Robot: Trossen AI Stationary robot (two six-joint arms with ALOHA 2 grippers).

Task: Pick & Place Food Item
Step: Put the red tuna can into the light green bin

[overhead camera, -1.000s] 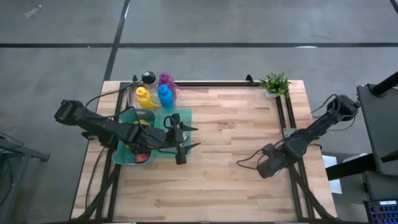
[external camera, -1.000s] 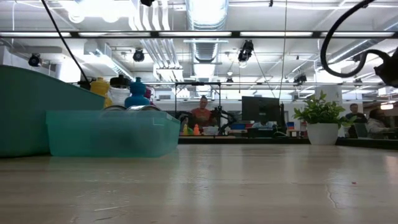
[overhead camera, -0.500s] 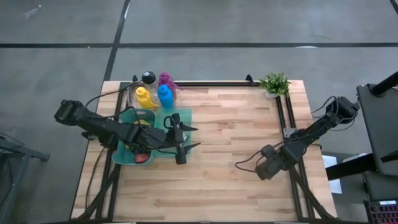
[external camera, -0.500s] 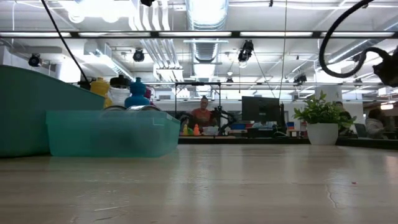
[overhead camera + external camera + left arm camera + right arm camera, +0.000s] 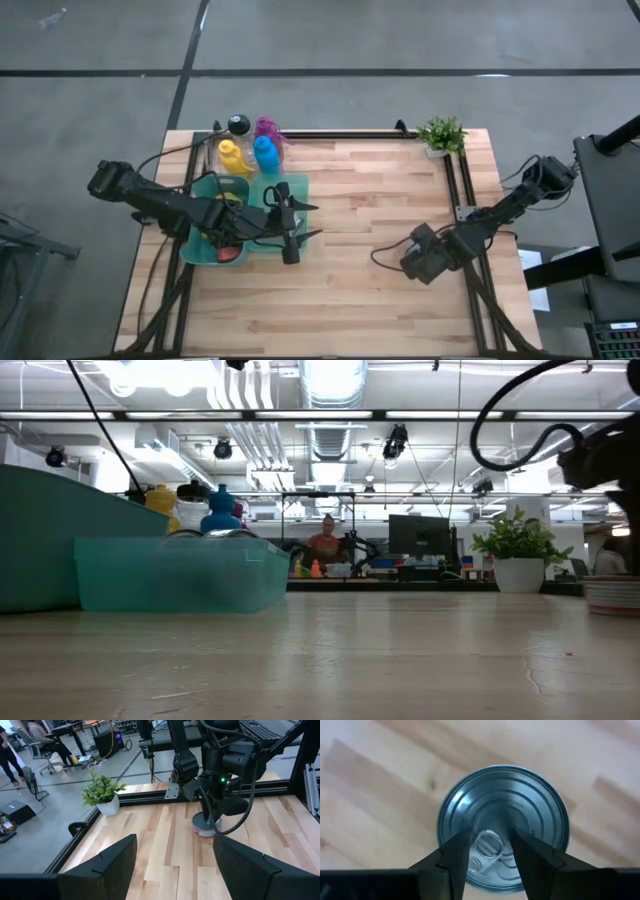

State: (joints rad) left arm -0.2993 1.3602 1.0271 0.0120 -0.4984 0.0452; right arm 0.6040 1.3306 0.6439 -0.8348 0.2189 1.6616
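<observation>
The left gripper point(image 5: 293, 222) hangs by the right rim of the green bin point(image 5: 205, 190), which sits near the bench's point(image 5: 360, 290) left edge; its jaws stand well apart and empty, as the two fingers point(image 5: 105, 862) in the left wrist view confirm. Inside the bin a red item point(image 5: 228, 254) lies at the near end. Behind the bin, at the far-left corner, stand a yellow bottle point(image 5: 231, 155), a blue bottle point(image 5: 265, 153), a dark-capped bottle point(image 5: 238, 125) and a purple object point(image 5: 267, 127). A potted plant point(image 5: 441, 134) stands at the far-right corner.

The right gripper point(image 5: 422, 258) points straight down near the bench's right edge, over a tin can point(image 5: 502, 827) standing upright on the wood. The can's silver lid with ring pull faces the right wrist view. The jaws are nearly closed, the fingertips point(image 5: 455, 857) just above or on the lid; whether they touch it cannot be told. In the left wrist view the can point(image 5: 204, 826) shows a red band, under the gripper.
</observation>
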